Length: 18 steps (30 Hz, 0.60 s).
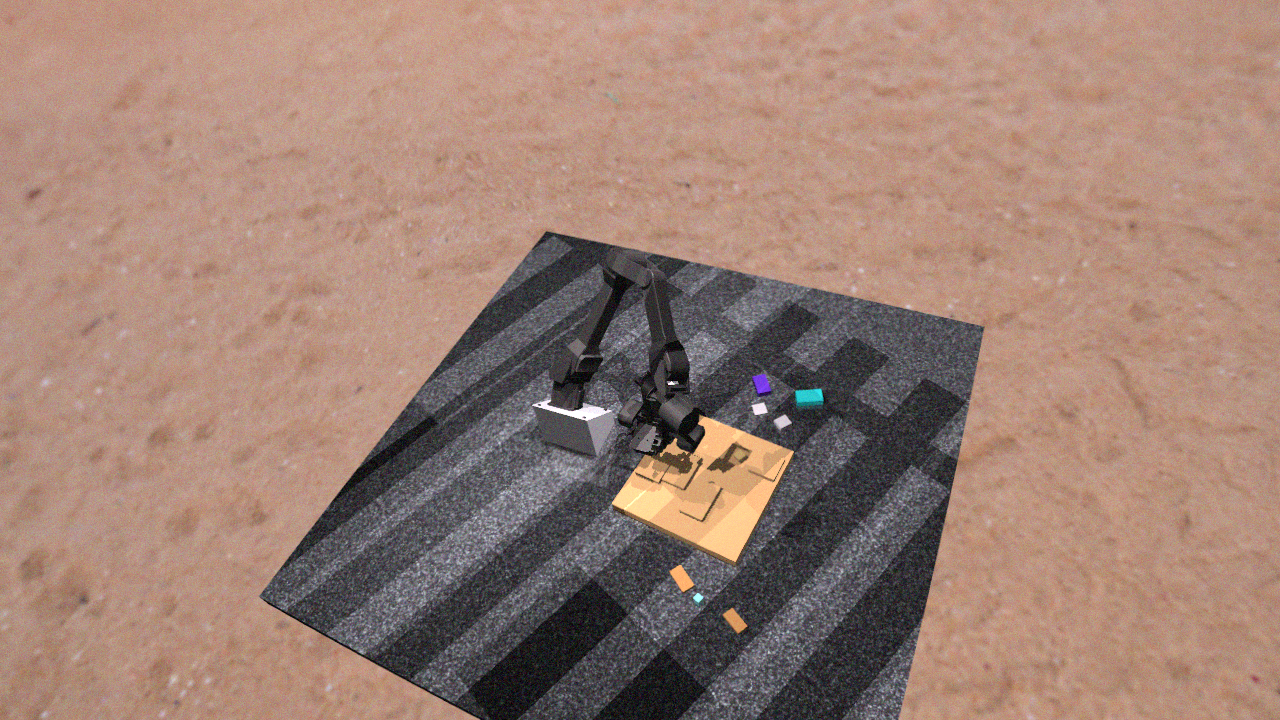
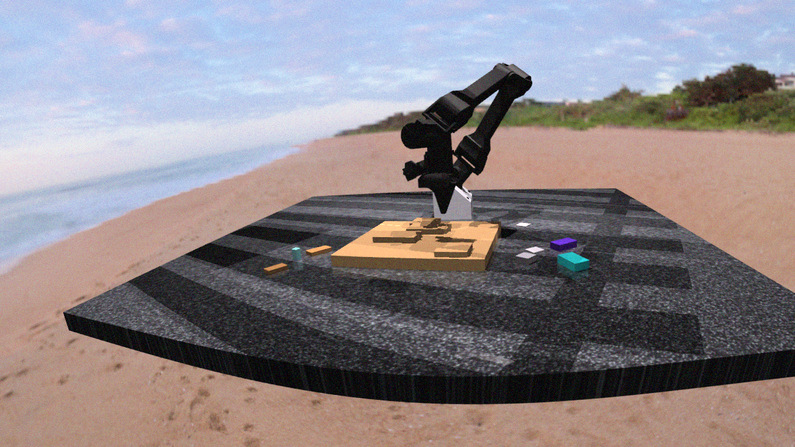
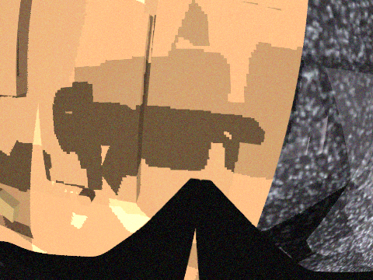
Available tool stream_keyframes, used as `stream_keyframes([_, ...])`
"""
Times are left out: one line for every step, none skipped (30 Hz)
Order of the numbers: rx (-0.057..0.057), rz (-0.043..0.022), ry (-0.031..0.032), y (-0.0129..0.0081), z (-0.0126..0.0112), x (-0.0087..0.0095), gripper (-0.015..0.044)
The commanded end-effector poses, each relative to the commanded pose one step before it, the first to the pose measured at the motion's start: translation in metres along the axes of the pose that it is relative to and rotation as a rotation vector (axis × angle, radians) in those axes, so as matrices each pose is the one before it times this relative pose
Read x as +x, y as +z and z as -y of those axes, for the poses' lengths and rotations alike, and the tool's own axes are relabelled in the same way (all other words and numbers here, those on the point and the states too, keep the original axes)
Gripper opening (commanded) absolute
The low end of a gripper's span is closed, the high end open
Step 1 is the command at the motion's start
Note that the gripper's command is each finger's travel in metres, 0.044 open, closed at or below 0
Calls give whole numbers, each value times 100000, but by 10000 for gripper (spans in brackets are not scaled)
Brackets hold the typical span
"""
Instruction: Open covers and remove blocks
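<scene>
The tan puzzle board (image 1: 726,530) (image 2: 389,259) (image 3: 249,31) lies on the dark table, with flat tan covers (image 2: 395,238) (image 2: 453,249) on top. My gripper (image 1: 646,443) (image 2: 443,211) (image 3: 198,189) is shut and empty, pointing down just above the middle of the board's side nearest the arm's base. Its shadow falls across the board. A purple block (image 1: 761,384) (image 2: 563,243) and a teal block (image 1: 809,397) (image 2: 572,261) rest on the table beside the board. A small cyan block (image 1: 698,598) (image 2: 296,254) stands on the table on the opposite side.
The arm's white base (image 1: 572,428) (image 2: 461,205) stands close to the board. Two small white tiles (image 1: 759,408) (image 1: 782,421) lie near the purple block. Two orange slabs (image 1: 682,578) (image 1: 734,620) lie by the cyan block. Sand surrounds the table.
</scene>
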<state>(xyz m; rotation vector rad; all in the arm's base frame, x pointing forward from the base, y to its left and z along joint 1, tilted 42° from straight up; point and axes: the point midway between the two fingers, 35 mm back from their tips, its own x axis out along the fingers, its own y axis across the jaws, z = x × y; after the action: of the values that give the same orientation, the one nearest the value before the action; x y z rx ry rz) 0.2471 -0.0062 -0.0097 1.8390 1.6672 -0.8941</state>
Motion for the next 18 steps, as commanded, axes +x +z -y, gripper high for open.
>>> stream_keyframes([1029,-551,-428,-31,243,482,0])
stream_keyframes([-1,-8,-1,-1,5,100,0])
stream_keyframes([-1,-9,-1,-2,5,100,0])
stream_keyframes([-1,-9,-2,-2,5,100,0])
stream_keyframes([-1,-10,-2,-2,6,99,0])
stream_keyframes([-1,-10,-2,-2,6,99,0])
stream_keyframes([-1,-11,-2,-2,7,99,0])
stream_keyframes([-2,-11,-2,-2,7,99,0])
stream_keyframes([-2,-12,-3,-3,8,99,0])
stream_keyframes([-2,-12,-3,-3,8,99,0])
stream_keyframes([-2,-12,-3,-3,8,98,0])
stream_keyframes([-2,-13,-3,-3,9,98,0])
stream_keyframes([-2,-13,-3,-3,9,98,0])
stream_keyframes([-2,-14,-4,-3,10,98,0])
stream_keyframes([-2,-14,-4,-4,10,98,0])
stream_keyframes([-2,-15,-4,-4,11,98,0])
stream_keyframes([-2,-15,-4,-4,11,97,0])
stream_keyframes([-2,-16,-5,-4,11,97,0])
